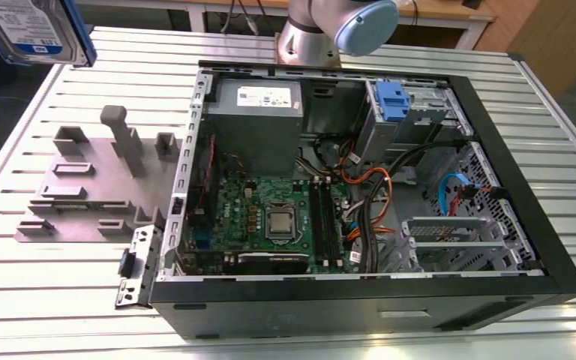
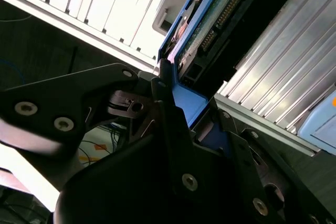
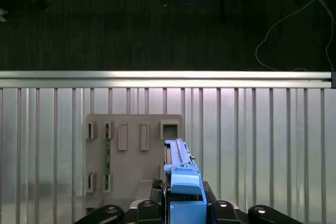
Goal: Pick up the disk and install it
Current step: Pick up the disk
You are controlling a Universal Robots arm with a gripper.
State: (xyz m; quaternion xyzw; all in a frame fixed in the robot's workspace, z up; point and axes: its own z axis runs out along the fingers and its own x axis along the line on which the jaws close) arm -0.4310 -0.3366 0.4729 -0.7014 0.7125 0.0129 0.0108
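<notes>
Exterior view: the disk (image 1: 34, 30) is in the air at the frame's top corner on the exterior view's left. Its white-and-blue label faces the camera and its blue carrier bracket runs down one edge. It is above the edge of the slatted metal table (image 1: 58, 307) and well clear of it. The grey holder block (image 1: 86, 184) lies on the table beside the open computer case (image 1: 368, 195), on the exterior view's left of the case. Inside the case, a blue caddy (image 1: 392, 100) sits in the drive bay at the far corner. The arm (image 1: 340, 24) rises from behind the case.

Second wrist view: the gripper (image 2: 189, 109) is closed on the disk (image 2: 212, 17), with the black fingers (image 2: 164, 95) set against the blue bracket on both sides. The exact pad contact is in shadow, so the hold looks firm but is probably on the bracket alone. The drive's green circuit-board side and its connector row show.

First wrist view: the disk (image 3: 181, 174) is seen edge-on, held upright in the gripper (image 3: 184, 205), with the jaws closed to the drive's thickness. The holder block (image 3: 131, 150) is directly below on the table (image 3: 262, 145). Dark floor (image 3: 131, 19) with loose cables lies beyond the table edge.
</notes>
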